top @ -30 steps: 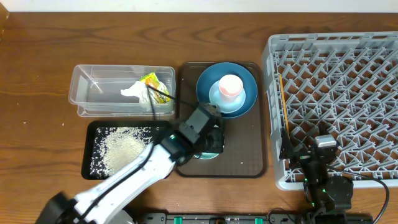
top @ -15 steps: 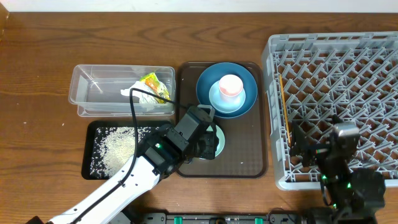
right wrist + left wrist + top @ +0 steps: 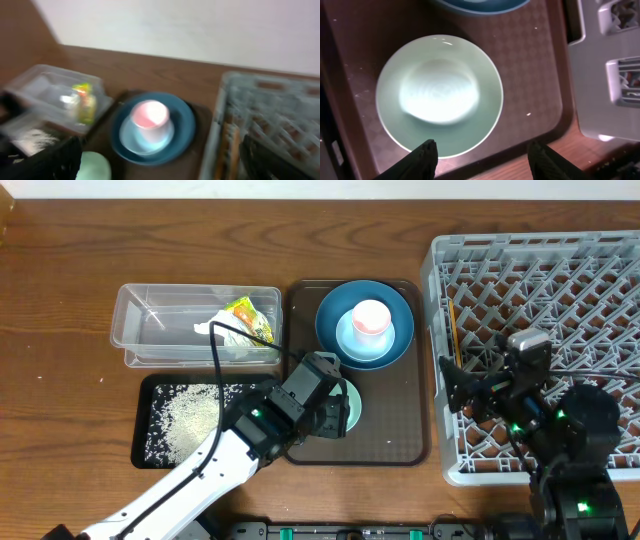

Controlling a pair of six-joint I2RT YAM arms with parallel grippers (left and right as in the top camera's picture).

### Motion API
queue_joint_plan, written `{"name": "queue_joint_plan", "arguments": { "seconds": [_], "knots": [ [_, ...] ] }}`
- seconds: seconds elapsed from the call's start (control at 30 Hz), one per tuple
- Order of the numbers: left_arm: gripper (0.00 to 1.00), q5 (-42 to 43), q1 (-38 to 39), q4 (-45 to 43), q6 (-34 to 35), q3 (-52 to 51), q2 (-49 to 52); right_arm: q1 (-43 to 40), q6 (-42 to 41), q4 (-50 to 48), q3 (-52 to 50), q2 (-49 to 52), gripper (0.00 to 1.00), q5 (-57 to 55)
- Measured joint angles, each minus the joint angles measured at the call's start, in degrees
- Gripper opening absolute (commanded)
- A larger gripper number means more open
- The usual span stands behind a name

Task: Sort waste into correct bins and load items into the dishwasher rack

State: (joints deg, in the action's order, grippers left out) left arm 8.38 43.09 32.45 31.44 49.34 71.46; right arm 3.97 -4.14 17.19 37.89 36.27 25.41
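Observation:
The pale mint-green bowl (image 3: 440, 95) sits empty on the brown serving tray (image 3: 400, 420). My left gripper (image 3: 482, 157) hovers open over its near rim, one finger on each side, holding nothing; in the overhead view it (image 3: 335, 418) covers most of the bowl (image 3: 351, 406). The pink cup (image 3: 371, 317) stands in the light-blue bowl (image 3: 352, 340) on the dark-blue plate (image 3: 330, 310). The tissue (image 3: 215, 328) and wrapper (image 3: 248, 318) lie in the clear tub (image 3: 150, 330). Rice (image 3: 190, 415) lies in the black tray (image 3: 145, 440). My right gripper (image 3: 455, 392) is open and empty above the rack's (image 3: 560, 290) left front part.
A thin orange-brown stick (image 3: 452, 340) lies along the rack's left side. The right wrist view is blurred; it shows the cup (image 3: 150, 114), the plate (image 3: 185, 125), the tub (image 3: 45, 85) and the rack's rim (image 3: 220, 125). Bare wooden table lies to the left and behind.
The right arm has swung up and left over the rack's front-left part. The left gripper has shifted slightly over the mint bowl, which now shows a little more.

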Motion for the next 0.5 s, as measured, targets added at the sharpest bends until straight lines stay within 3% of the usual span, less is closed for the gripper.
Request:
{"name": "queue_joint_plan", "arguments": {
  "seconds": [0.47, 0.5],
  "knots": [
    [0.58, -1.0, 0.0, 0.0, 0.0, 0.0, 0.5, 0.0, -4.8, -2.5, 0.4, 0.0, 0.99, 9.8],
    [0.51, -1.1, 0.0, 0.0, 0.0, 0.0, 0.5, 0.0, -4.9, -2.6, 0.4, 0.0, 0.91, 10.7]
  ]
}}
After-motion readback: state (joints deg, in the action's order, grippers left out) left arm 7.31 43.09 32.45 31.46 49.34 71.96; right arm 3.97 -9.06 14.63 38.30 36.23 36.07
